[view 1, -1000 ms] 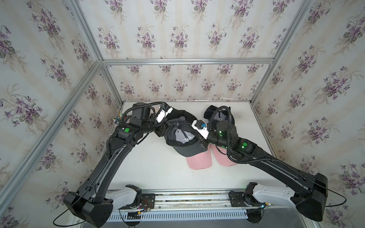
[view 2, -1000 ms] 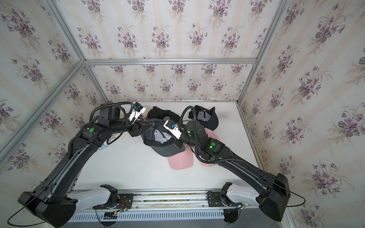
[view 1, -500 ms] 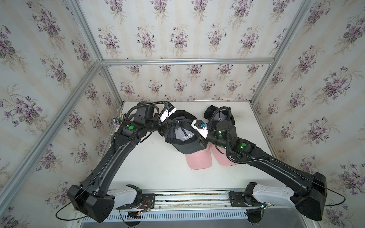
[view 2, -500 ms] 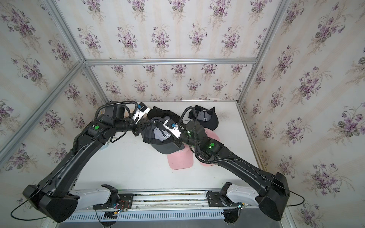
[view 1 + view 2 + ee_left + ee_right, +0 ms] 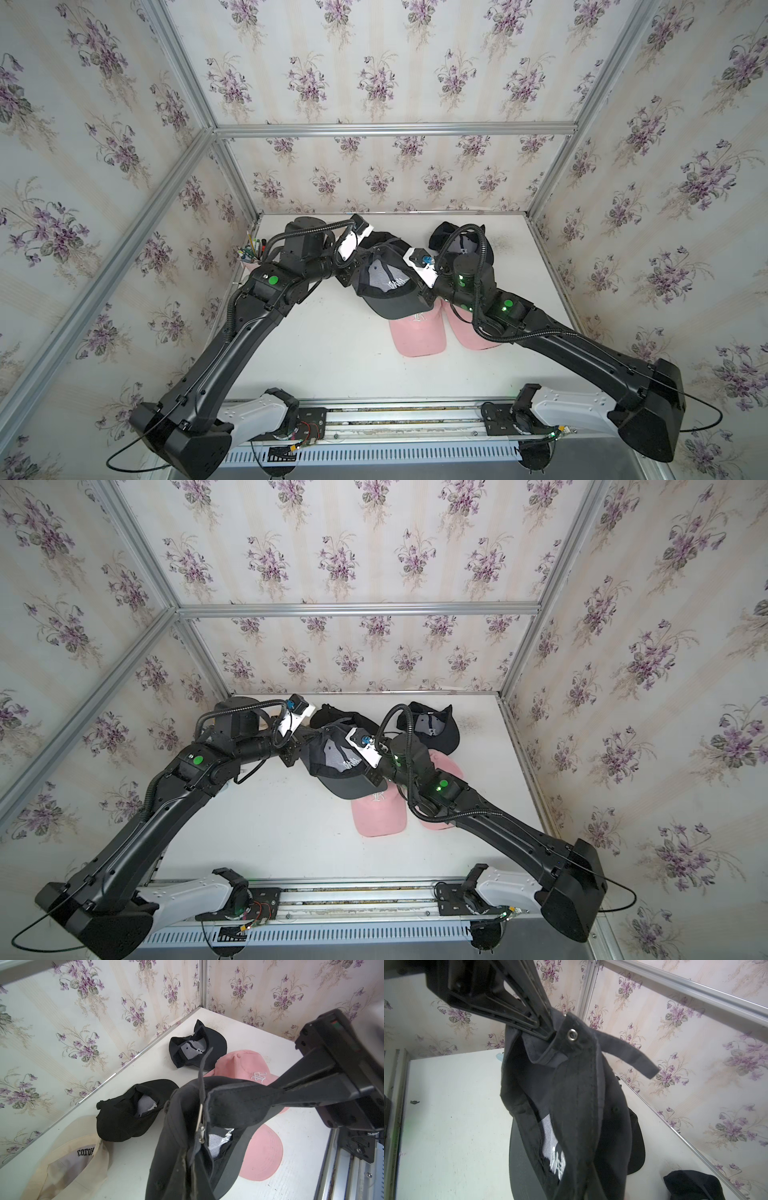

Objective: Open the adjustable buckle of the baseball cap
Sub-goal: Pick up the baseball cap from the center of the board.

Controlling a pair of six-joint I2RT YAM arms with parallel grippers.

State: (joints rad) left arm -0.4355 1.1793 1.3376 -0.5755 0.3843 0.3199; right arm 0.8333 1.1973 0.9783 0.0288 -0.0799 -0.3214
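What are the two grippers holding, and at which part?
A black cap, by its rear band: the left gripper pinches beside the eyelet, the right gripper farther along the band.

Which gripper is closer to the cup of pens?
Left. The left gripper pinches the black cap on the side facing the cup of pens; the right gripper holds the cap's far side.

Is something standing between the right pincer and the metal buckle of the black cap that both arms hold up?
Nothing visible does. The right pincer is shut on the back band of the black cap, some way from its metal buckle, with only bare band between them. The left pincer grips the cap too.
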